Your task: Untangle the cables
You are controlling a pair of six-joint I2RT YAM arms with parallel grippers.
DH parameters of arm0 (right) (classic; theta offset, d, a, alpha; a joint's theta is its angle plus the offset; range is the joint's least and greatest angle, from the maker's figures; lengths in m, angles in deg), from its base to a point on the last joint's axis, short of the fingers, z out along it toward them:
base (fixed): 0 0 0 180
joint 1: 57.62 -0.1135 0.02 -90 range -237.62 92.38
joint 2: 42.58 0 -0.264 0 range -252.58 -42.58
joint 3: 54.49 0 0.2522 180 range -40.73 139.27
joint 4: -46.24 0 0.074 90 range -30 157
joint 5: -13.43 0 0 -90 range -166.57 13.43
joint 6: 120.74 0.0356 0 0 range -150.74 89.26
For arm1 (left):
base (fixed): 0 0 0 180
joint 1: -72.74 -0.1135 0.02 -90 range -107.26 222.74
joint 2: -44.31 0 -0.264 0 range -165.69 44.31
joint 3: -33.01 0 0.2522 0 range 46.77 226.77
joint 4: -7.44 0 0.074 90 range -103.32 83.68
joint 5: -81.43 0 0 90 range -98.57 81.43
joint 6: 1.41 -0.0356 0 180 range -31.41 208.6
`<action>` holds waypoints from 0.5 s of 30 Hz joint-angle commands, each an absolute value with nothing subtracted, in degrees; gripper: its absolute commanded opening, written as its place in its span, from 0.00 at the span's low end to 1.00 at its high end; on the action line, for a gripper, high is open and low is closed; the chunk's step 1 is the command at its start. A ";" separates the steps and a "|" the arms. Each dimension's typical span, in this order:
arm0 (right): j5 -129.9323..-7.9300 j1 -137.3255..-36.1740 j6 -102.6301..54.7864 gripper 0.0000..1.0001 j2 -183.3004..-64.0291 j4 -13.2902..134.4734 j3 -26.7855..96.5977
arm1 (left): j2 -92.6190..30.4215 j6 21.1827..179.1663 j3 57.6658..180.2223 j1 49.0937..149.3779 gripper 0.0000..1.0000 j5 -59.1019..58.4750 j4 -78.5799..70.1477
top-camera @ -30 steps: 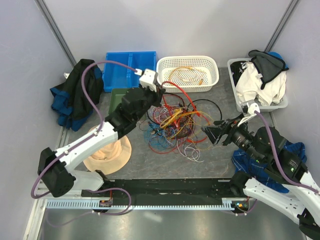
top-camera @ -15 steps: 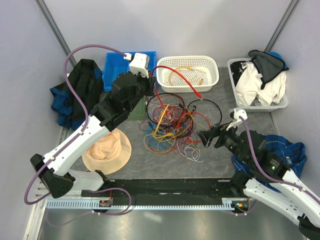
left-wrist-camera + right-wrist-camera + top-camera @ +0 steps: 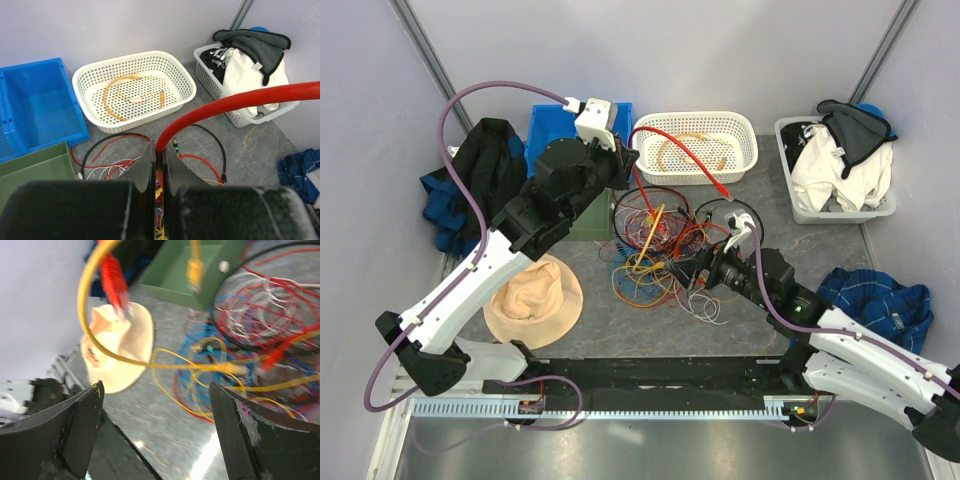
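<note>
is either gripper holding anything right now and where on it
The left gripper is shut on the thick red cable, pinching it partway along, short of its free end. The right gripper is open above the tangle and holds nothing.

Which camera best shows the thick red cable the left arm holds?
Top external: the red cable arcs whole past the white basket. Left wrist shows it arcing from the left gripper out of frame; right wrist, perhaps a blurred red plug.
</note>
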State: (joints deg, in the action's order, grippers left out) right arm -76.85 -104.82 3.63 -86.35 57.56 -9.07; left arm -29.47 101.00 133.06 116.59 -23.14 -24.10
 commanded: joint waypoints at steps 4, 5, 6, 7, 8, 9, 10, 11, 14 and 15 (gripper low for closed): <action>-69.37 -106.57 7.76 0.93 -92.06 35.76 -9.52 | -29.78 103.62 134.31 116.86 0.02 -21.76 -23.99; -69.54 -107.80 7.50 0.93 -92.41 33.13 -10.05 | -29.78 103.62 134.31 116.86 0.02 -22.02 -24.07; -69.71 -108.33 7.06 0.93 -92.94 32.06 -10.23 | -29.96 103.71 134.31 116.86 0.02 -22.11 -23.99; -70.15 -109.03 6.53 0.93 -94.08 31.26 -10.32 | -30.05 103.80 134.31 116.86 0.02 -22.11 -24.07; -71.55 -110.34 5.75 0.93 -94.61 29.60 -10.58 | -30.14 103.89 134.40 116.86 0.02 -22.28 -24.16; -72.26 -110.97 5.30 0.94 -96.18 28.63 -10.67 | -30.14 103.97 134.40 116.86 0.02 -22.29 -24.16; -72.79 -111.49 5.12 0.93 -96.98 27.49 -10.93 | -30.14 104.24 134.40 116.86 0.02 -22.37 -24.34; -73.84 -112.46 5.12 0.93 -97.68 23.91 -11.89 | -30.22 104.41 134.31 116.86 0.02 -22.63 -24.34; -77.60 -114.65 4.77 0.93 -101.37 16.00 -13.83 | -30.14 105.38 133.88 116.86 0.02 -23.86 -24.42; -78.67 -115.19 4.34 0.93 -103.99 15.27 -13.75 | -30.14 105.82 133.79 116.86 0.02 -24.13 -24.43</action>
